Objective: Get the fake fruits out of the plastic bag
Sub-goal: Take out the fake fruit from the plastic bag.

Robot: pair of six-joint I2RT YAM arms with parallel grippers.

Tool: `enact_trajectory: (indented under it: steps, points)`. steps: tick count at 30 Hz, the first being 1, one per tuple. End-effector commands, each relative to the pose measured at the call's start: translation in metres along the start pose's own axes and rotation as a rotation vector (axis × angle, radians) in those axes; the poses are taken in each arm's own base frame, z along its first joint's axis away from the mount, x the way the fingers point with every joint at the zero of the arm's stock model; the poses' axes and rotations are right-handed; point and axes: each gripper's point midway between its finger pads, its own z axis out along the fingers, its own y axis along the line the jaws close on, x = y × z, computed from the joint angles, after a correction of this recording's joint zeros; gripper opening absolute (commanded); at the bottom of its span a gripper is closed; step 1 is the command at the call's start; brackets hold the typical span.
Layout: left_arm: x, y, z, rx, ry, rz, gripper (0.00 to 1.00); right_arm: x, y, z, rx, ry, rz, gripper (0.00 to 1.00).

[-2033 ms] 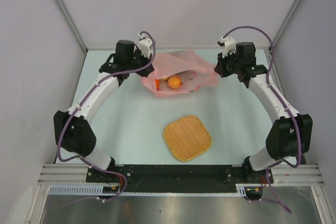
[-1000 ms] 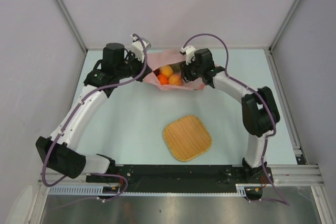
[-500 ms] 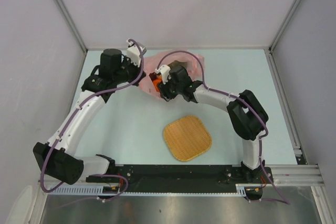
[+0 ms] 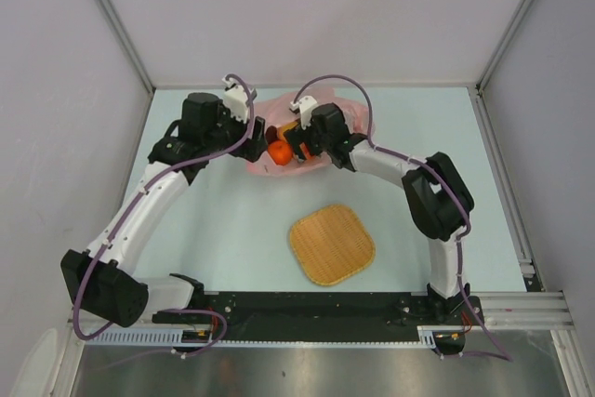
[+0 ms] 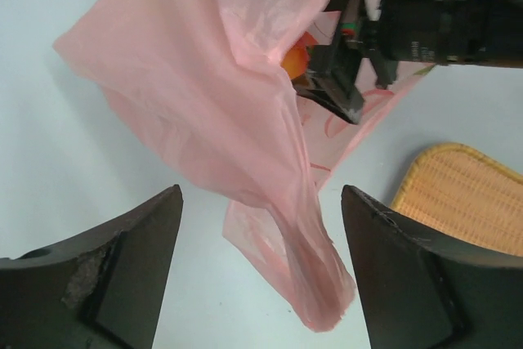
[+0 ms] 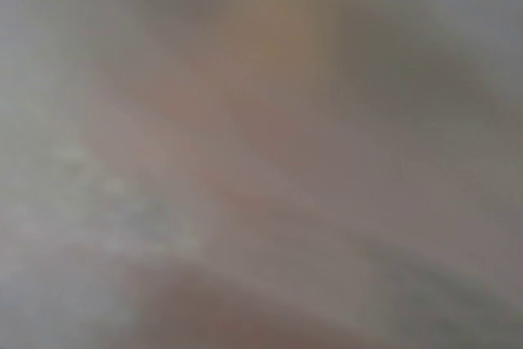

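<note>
The pink plastic bag [image 4: 279,104] lies crumpled at the back middle of the table. Its mouth shows fake fruits: an orange one [image 4: 278,152] and a yellow-orange one [image 4: 290,127]. My left gripper [image 4: 258,132] is at the bag's left edge. In the left wrist view it [image 5: 260,202] stands open, with a loose fold of the bag [image 5: 221,96] hanging between the fingers and touching neither. My right gripper [image 4: 286,144] reaches into the bag's mouth. Its black fingers [image 5: 331,91] look spread next to the orange fruit [image 5: 296,60]. The right wrist view is a blur of plastic.
A square woven orange-tan mat [image 4: 332,244] lies on the table in front of the bag, also seen in the left wrist view [image 5: 466,202]. Grey walls close in the table at the left, back and right.
My left gripper has opened and let go of the bag's fold, which now hangs loose. My right gripper moved far left and down into the bag's mouth.
</note>
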Motion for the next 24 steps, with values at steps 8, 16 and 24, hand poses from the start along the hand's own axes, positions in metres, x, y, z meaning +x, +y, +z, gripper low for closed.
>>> enact_trajectory:
  steps: [8,16,24]
  points:
    - [0.014,-0.043,-0.011,0.217,0.018,-0.057,0.86,0.006,-0.01,0.041,0.075,0.009,-0.041,1.0]
    - [0.017,-0.04,-0.012,0.193,0.01,-0.044,0.86,0.019,-0.01,0.045,0.09,0.046,-0.093,0.94]
    - [0.02,-0.039,-0.009,0.186,-0.014,-0.053,0.86,-0.025,0.0,0.005,0.025,-0.037,-0.097,0.54]
